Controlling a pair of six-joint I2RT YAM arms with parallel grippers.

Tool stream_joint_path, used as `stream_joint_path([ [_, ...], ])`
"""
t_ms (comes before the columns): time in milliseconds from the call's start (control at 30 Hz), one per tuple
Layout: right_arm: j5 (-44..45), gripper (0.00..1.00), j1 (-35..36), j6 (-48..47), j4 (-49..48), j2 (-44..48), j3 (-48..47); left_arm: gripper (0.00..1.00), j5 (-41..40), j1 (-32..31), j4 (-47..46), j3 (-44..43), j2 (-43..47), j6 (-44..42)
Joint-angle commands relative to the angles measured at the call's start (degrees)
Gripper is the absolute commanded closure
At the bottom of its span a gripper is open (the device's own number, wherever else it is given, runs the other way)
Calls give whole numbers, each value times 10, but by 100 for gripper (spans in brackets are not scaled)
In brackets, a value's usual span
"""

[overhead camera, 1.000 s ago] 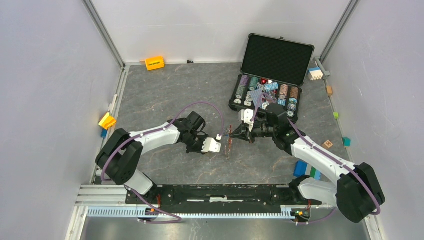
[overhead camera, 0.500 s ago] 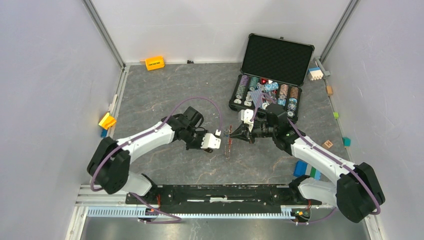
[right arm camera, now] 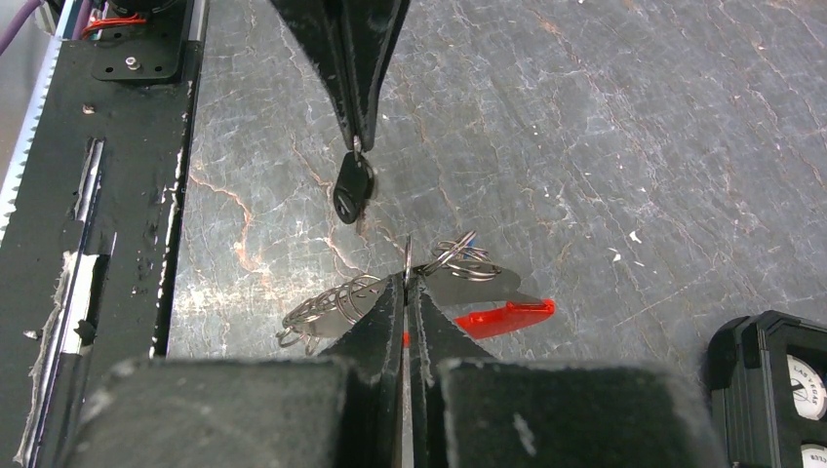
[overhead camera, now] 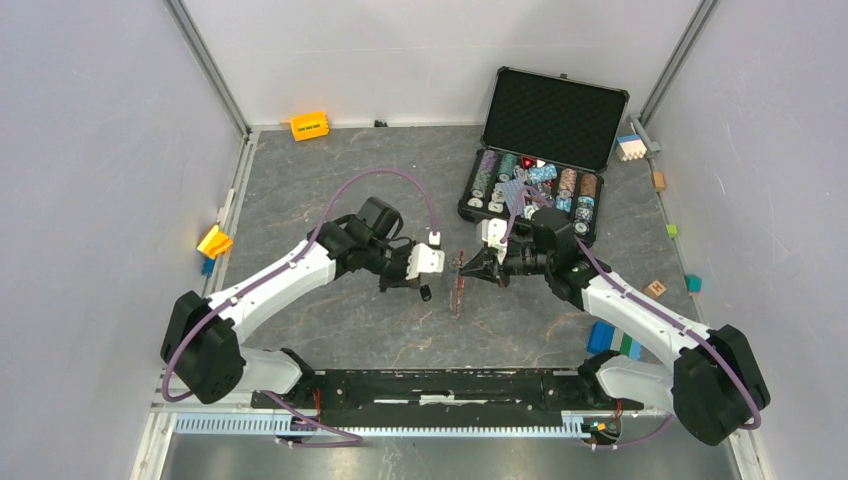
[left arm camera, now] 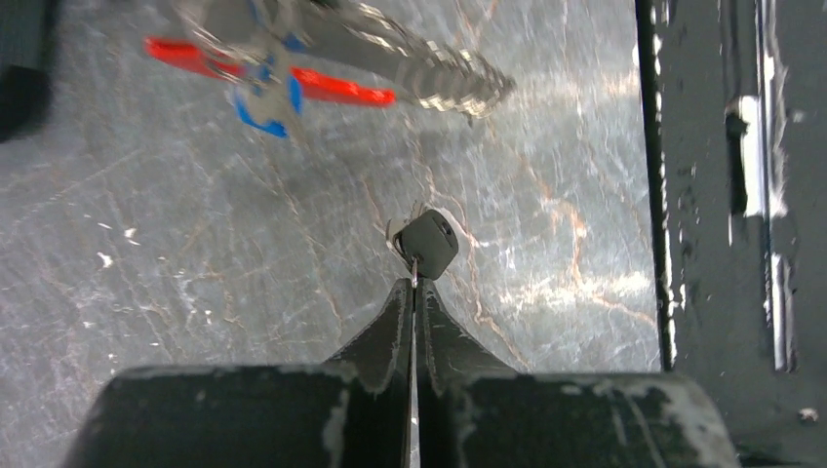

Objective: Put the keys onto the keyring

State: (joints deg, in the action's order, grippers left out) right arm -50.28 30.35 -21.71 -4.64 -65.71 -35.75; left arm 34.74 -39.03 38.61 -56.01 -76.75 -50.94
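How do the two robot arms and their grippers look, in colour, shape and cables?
The left arm and the right arm have white rounded links between bulky black joints. A thin purple cable runs along each arm. The left gripper and the right gripper each have a white block behind matte black fingers that taper to thin tips. No markings are legible.

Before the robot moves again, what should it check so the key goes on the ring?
1. The left fingers pinch the black-headed key at their tips: ok.
2. The right fingers grip the keyring: ok.
3. Key and keyring are apart, not tangled: ok.
4. The ring's opening faces the key: cannot tell.
5. The red fob hangs away from the key: ok.
6. The poker chip case sits well out of the way: ok.
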Motion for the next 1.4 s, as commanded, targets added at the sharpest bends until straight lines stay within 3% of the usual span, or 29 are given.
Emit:
stream_joint_path([
  [0, 3, 100, 9, 2, -17, -4, -17, 98, 29, -2, -7, -66, 1, 139],
  [333, 23, 100, 17, 3, -23, 6, -13, 98, 33, -20, 66, -174, -77, 248],
  [600, 36, 100, 19, 11, -51, 25, 5, 98, 85, -30, 96, -190, -92, 242],
  [1367, 25, 100, 29, 2, -63, 37, 15, 98, 94, -35, 70, -236, -128, 255],
])
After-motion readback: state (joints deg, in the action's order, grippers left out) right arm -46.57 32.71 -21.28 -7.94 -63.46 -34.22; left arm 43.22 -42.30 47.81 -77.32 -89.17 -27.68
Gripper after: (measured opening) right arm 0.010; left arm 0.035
